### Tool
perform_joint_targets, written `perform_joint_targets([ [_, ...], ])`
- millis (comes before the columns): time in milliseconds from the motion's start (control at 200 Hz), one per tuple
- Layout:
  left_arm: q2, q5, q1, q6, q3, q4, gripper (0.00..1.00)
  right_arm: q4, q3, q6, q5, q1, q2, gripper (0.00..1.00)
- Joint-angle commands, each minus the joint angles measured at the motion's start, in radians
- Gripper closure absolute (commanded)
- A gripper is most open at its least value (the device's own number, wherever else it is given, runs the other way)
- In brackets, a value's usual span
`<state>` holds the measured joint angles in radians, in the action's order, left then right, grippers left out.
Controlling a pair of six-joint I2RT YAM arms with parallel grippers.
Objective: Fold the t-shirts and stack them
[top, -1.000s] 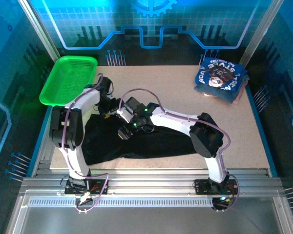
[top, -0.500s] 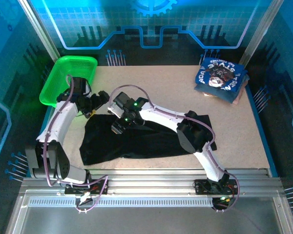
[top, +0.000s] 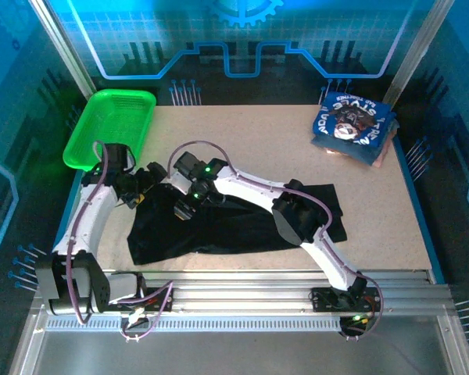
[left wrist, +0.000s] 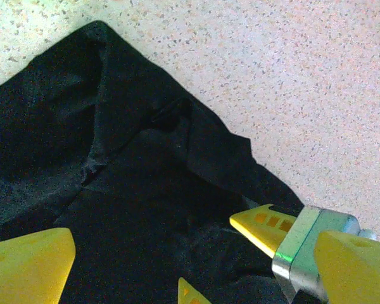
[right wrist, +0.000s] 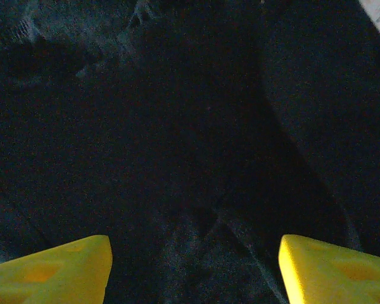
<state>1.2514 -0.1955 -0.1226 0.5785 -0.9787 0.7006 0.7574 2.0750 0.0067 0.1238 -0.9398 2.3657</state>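
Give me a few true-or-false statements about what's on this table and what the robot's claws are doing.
1. The black shirt lies unfolded on the table. True.
2. The basket sits at the far right corner. False: it is at the far left; the blue shirts hold the far right.
3. The right gripper is open over the black shirt. True.
4. The left gripper grips a blue shirt. False: it is open at the black shirt's left end.
5. The blue shirts touch the black shirt. False: bare table lies between them.
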Motion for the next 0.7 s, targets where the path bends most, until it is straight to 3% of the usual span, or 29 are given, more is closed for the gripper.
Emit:
perform_joint_targets([
  [0, -0.038, -0.019, -0.006, 0.003, 0.029, 0.014, 0.02, 0.028, 0.041, 0.019, 0.018, -0.014, 0.037, 0.3],
  [695, -0.069, -0.016, -0.018, 0.0, 0.088, 0.004, 0.02, 0.067, 0.186, 0.141, 0.024, 0.05, 0.122, 0.54],
])
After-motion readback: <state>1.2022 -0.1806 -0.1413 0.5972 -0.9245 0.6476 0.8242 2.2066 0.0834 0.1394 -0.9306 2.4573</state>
